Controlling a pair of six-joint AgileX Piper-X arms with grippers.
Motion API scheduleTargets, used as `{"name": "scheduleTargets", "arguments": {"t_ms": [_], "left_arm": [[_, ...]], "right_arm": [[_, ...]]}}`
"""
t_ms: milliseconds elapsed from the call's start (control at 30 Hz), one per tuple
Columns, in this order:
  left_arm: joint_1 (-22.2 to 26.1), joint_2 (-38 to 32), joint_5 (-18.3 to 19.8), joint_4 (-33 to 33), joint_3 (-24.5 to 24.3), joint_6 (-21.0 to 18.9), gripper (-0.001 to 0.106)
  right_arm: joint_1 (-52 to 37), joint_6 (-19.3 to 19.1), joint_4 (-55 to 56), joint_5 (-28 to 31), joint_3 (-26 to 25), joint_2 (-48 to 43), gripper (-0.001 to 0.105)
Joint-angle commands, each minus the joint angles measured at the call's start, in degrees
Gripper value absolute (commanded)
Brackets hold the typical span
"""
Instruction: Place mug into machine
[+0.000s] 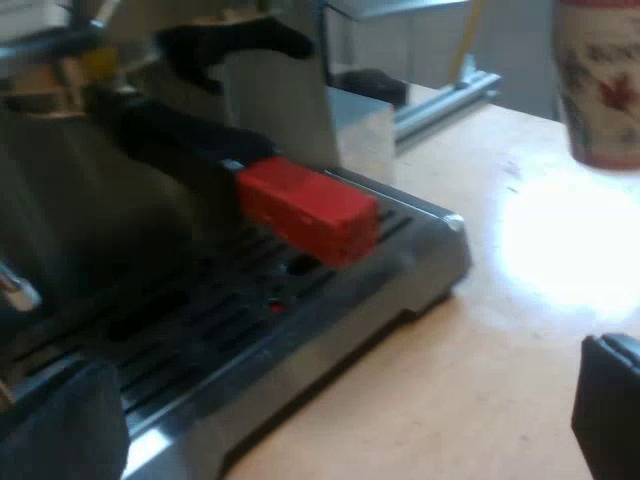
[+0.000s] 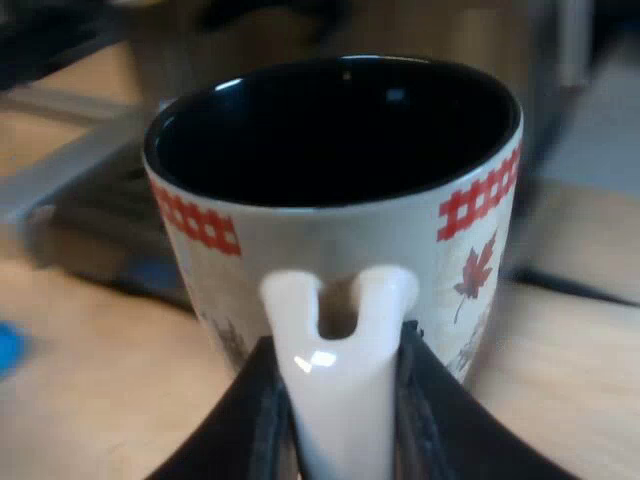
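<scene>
The mug is white with red checks and a red leaf, black inside, and stands upright. My right gripper is shut on its white handle, one black finger on each side. The same mug appears beyond the machine's drip tray, over the wooden table. The espresso machine is close to my left gripper, which is open over the tray's edge with nothing between its fingers. The holder's dark handle is locked into the machine's front, its red end jutting over the tray.
The slotted metal drip tray lies under the red end. The wooden table spreads between tray and mug. A silver rail runs behind the machine. Something small and blue lies on the table near the mug.
</scene>
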Motion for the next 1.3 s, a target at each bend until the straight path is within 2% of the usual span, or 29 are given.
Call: {"name": "scheduleTargets", "arguments": {"t_ms": [33,133,200,300,400,500,767,833,900,1000,1300], "left_arm": [[-0.16,0.12,-1.16,-1.39,-0.21,-0.41,0.092],[-0.16,0.12,-1.16,-1.42,-0.15,-0.41,0.092],[-0.16,0.12,-1.16,-1.42,-0.15,-0.41,0.092],[-0.16,0.12,-1.16,-1.56,-0.15,-0.41,0.092],[-0.16,0.12,-1.16,-1.55,-0.15,-0.41,0.092],[-0.16,0.12,-1.16,-1.55,-0.15,-0.41,0.092],[-0.16,0.12,-1.16,-1.55,-0.15,-0.41,0.092],[-0.16,0.12,-1.16,-1.55,-0.15,-0.41,0.092],[-0.16,0.12,-1.16,-1.55,-0.15,-0.41,0.092],[-0.16,0.12,-1.16,-1.55,-0.15,-0.48,0.092],[-0.16,0.12,-1.16,-1.55,-0.15,-0.48,0.092]], "right_arm": [[3.69,1.04,-2.73,2.92,-1.22,-0.45,0.0],[9.1,1.51,-3.3,8.33,-1.22,-0.45,0.0],[13.35,3.63,-6.02,11.52,-0.24,0.31,0.0],[15.63,3.72,-8.0,13.74,0.56,1.23,0.0],[22.05,3.92,-16.61,21.04,2.73,5.36,0.0],[24.5,3.92,-21.34,24.05,3.24,9.6,0.0],[25.17,3.92,-37.86,25.87,3.22,24.69,0.0],[25.17,3.92,-38.99,25.87,3.22,25.56,0.0],[25.17,4.83,-46.42,25.35,3.22,32.91,0.0],[25.17,5.28,-53.02,25.34,2.69,38.65,0.0],[25.17,5.28,-60.94,25.34,-2.37,52.6,0.0]]}}
